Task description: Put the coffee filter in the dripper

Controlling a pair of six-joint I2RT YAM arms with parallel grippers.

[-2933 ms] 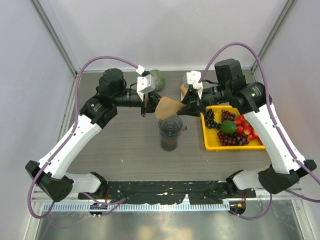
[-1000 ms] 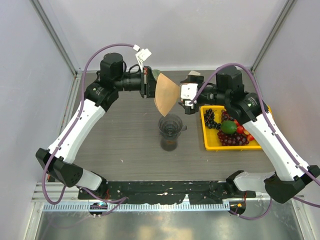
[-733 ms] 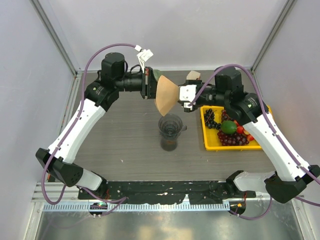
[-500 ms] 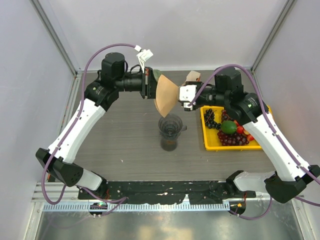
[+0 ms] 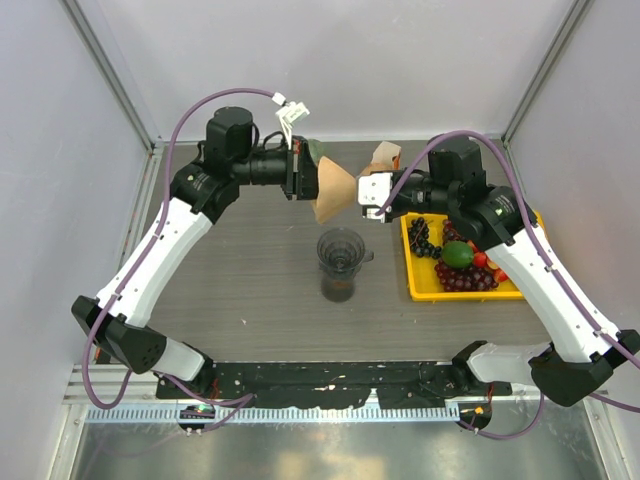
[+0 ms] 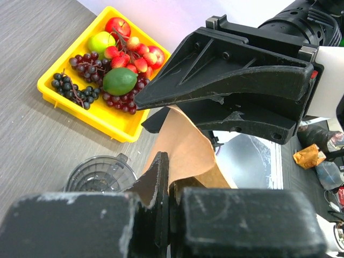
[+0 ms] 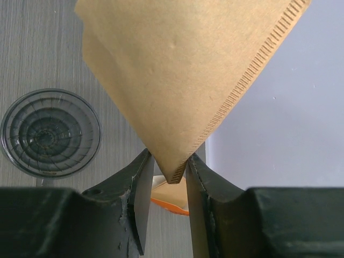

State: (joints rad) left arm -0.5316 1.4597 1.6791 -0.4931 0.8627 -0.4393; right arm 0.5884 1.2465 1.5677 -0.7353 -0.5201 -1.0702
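The coffee filter, a light-brown paper cone, hangs in the air between my two grippers, above and behind the dripper. My left gripper is shut on the filter's wide rim; the left wrist view shows the paper pinched between the closed jaws. My right gripper has its fingers nearly closed against both edges of the filter's pointed tip. The smoky dripper sits on a glass jug and has nothing in it.
A yellow tray of grapes, strawberries and a lime stands right of the dripper. A white-orange pack of brown papers stands at the back behind my right gripper. A green round fruit is behind my left gripper.
The filter was first held by my right gripper alone; my left gripper took its rim and moved it back. Over the last second the filter tilted flatter, with its tip between the right fingers.
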